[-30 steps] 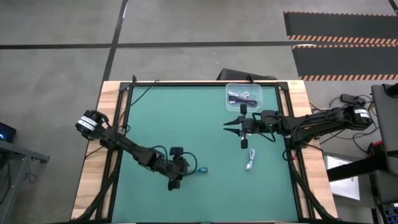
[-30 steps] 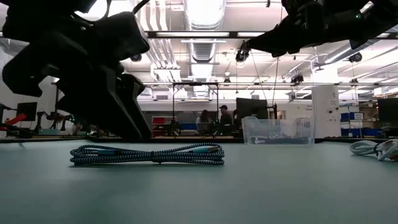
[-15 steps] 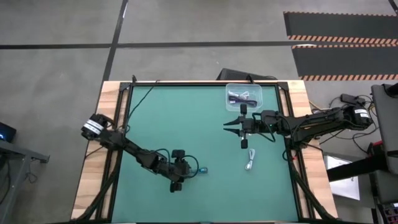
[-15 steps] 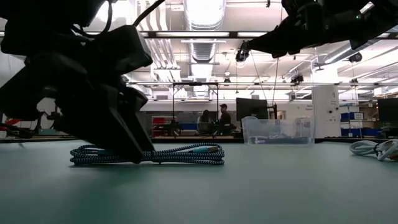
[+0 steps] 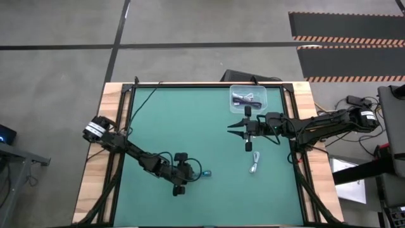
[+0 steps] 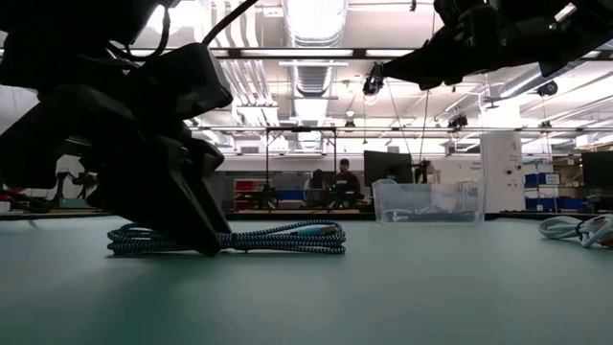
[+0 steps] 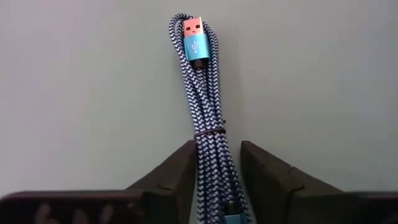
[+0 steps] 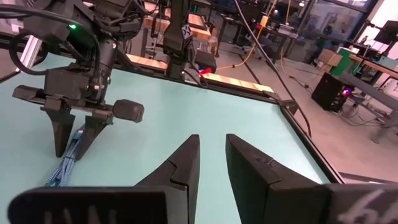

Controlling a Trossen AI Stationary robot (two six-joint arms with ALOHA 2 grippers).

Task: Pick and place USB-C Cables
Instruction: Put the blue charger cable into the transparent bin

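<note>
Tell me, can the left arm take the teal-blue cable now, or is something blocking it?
Probably yes. The left gripper is down at the mat with its open fingers on either side of the teal-blue cable, and nothing lies between them.

- Teal-blue cable (image 7: 208,134): braided cloth sheath, rough weave, with a glossy blue metal plug.
- Table mat (image 5: 190,126): smooth matt green, with a bare wood border (image 5: 92,183).
- Bin (image 6: 428,202) at two o'clock: clear glossy plastic.
- Left gripper (image 7: 217,180): matt black plastic fingers.
</note>
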